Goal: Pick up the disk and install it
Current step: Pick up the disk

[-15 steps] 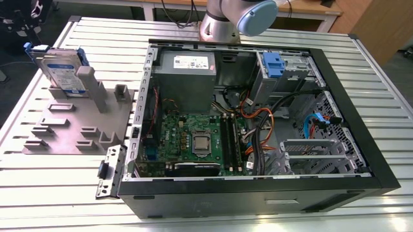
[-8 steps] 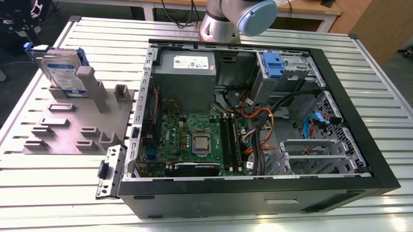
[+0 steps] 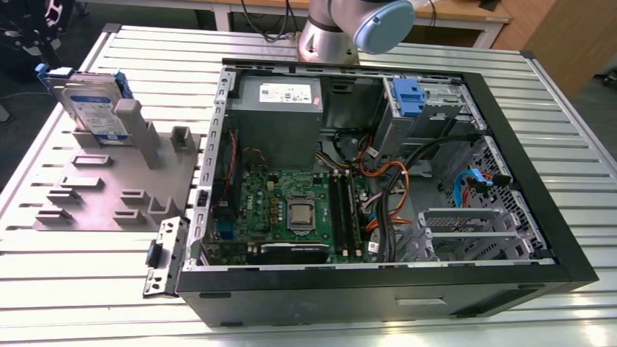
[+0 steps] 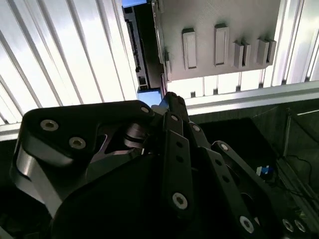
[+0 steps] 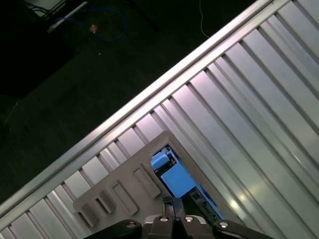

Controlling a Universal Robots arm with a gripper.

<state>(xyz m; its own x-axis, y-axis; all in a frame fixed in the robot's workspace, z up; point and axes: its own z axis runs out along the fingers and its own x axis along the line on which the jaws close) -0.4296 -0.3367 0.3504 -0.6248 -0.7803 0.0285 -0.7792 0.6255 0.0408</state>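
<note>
One disk (image 3: pixel 92 101), blue-framed, stood upright on edge in a slot of the grey fixture plate (image 3: pixel 106 195), to the exterior view's left of the open computer case (image 3: pixel 386 282) and clear of its wall. My gripper (image 5: pixel 173 200) hung above the disk's top edge, closed on nothing, its tips appearing just beside the blue frame in the first wrist view. Bare slatted table (image 3: pixel 77 289) lay around the plate's outer edges, the table's rim ran near the disk on its far side, and the case lay with its open side facing upward.
</note>
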